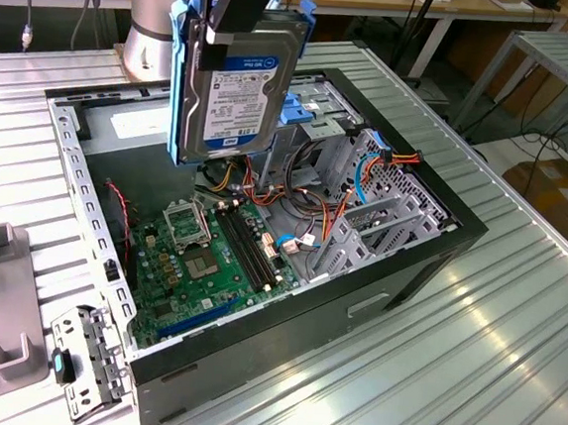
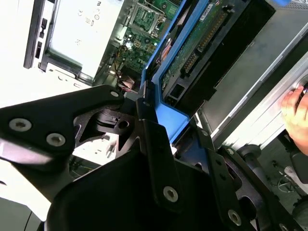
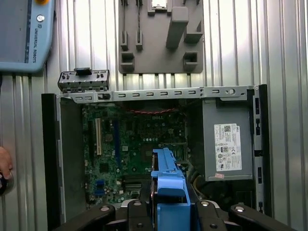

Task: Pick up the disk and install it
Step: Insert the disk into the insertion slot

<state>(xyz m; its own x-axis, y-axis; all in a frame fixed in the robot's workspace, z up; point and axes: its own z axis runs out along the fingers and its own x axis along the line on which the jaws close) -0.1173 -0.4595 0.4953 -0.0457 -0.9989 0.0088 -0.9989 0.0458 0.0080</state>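
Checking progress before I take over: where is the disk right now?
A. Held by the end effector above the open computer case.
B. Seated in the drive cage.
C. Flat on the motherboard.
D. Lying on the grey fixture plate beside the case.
A: in the exterior view the disk hangs on edge in the end effector, over the open computer case and clear of the motherboard.

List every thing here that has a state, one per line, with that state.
disk, held upright in the air above the open case, not yet installed
gripper, shut on the disk
computer case, lying on its side, side panel off, inside exposed
grey power supply box, seated inside the case
metal bracket, lying on the table beside the case
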